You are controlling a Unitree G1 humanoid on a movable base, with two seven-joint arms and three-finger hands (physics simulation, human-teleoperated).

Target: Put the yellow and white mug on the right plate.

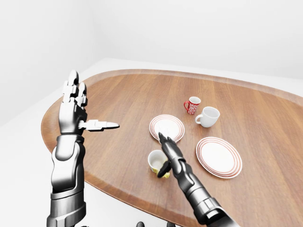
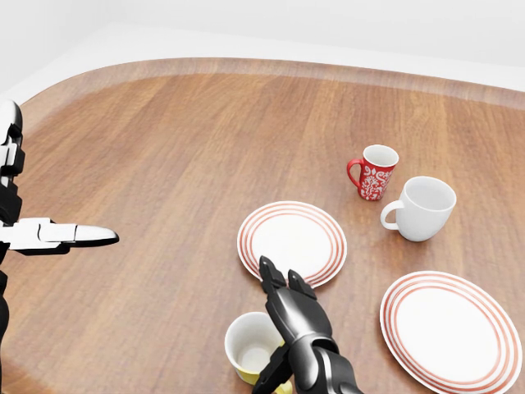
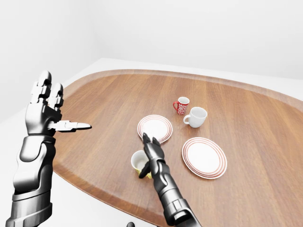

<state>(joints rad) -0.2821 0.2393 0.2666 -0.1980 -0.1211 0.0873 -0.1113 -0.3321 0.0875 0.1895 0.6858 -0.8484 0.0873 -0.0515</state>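
Note:
The yellow and white mug (image 2: 248, 346) stands upright on the wooden table (image 1: 118, 94), at the bottom of the head view, below the left plate. My right hand (image 2: 277, 325) is right beside the mug on its right. Its fingers (image 2: 275, 283) are stretched out straight toward the left plate, and the thumb hangs down against the mug's side. The hand is open, not closed round the mug. The right plate (image 2: 451, 328), white with red rings, lies empty to the right of the hand. My left hand (image 1: 85, 106) is raised and open at the left, far from the mug.
A second red-ringed plate (image 2: 292, 240) lies just above the mug and hand. A red patterned mug (image 2: 374, 172) and a plain white mug (image 2: 422, 208) stand above the right plate. The table's near edge runs close below the yellow mug.

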